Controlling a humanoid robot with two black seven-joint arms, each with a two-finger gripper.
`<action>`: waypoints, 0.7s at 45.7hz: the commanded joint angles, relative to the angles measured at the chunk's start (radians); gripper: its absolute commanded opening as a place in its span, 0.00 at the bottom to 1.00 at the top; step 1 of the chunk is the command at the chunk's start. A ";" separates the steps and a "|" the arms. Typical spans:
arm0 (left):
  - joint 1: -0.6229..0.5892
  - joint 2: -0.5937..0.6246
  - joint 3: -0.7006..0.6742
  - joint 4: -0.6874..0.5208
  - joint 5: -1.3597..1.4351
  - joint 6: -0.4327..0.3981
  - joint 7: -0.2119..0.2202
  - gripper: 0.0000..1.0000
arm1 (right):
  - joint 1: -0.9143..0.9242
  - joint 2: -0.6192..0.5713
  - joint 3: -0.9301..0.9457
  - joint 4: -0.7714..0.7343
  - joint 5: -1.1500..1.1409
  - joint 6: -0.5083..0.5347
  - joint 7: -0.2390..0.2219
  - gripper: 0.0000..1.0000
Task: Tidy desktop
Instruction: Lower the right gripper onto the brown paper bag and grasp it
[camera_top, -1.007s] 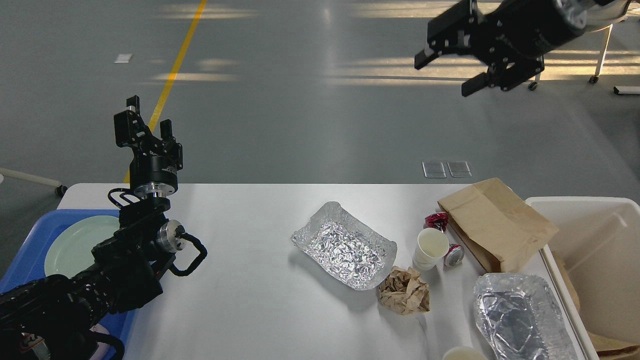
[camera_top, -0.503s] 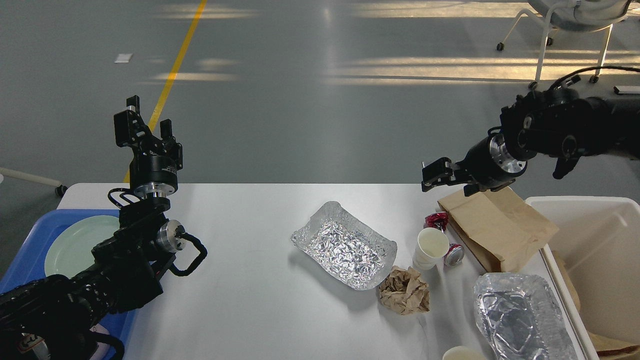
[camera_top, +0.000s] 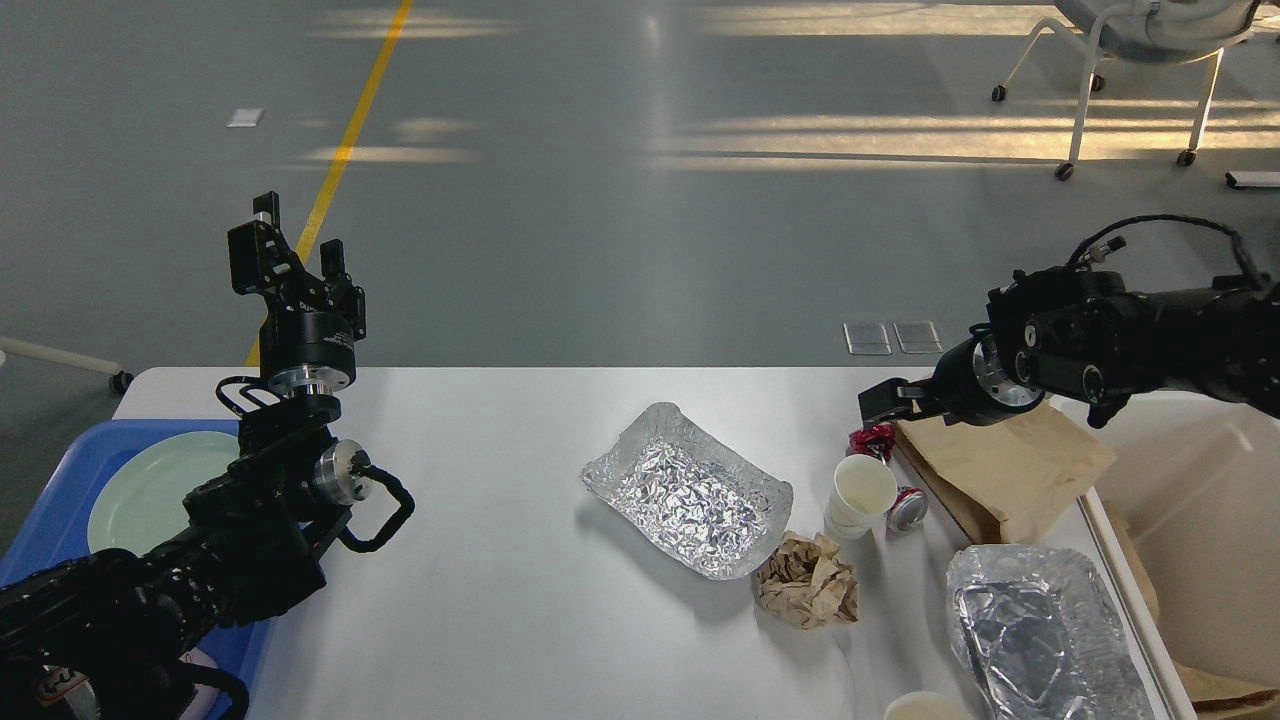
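The white desktop (camera_top: 500, 600) holds litter on its right half: a foil tray (camera_top: 690, 490), a crumpled brown paper ball (camera_top: 808, 580), a white paper cup (camera_top: 862, 495), two crushed red cans (camera_top: 873, 440) (camera_top: 908, 510), a brown paper bag (camera_top: 1000, 465) and a second foil tray (camera_top: 1045, 630). My left gripper (camera_top: 290, 250) is raised over the table's far left edge, open and empty. My right gripper (camera_top: 885, 400) hovers well above the table, near the bag's far left corner and the upper can. It is dark and its fingers cannot be told apart.
An off-white bin (camera_top: 1200, 520) stands at the right edge with brown paper inside. A blue tray (camera_top: 60, 500) at the left holds a pale green plate (camera_top: 150, 485). Another cup's rim (camera_top: 925, 708) shows at the bottom edge. A chair (camera_top: 1140, 60) stands beyond.
My right arm has swung down from high above and now hovers well above the table near the paper bag's far corner. The left arm and the litter have not moved.
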 joint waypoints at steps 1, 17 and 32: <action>0.000 0.000 0.000 0.000 0.000 0.000 0.000 0.96 | 0.000 -0.027 -0.048 0.002 -0.083 -0.046 0.003 1.00; 0.000 0.000 0.000 0.000 0.001 0.000 0.000 0.96 | -0.041 -0.135 -0.057 0.035 -0.250 -0.123 0.003 1.00; 0.000 0.000 0.000 0.000 0.001 0.000 0.000 0.96 | -0.247 -0.129 -0.037 -0.263 -0.169 -0.178 0.001 1.00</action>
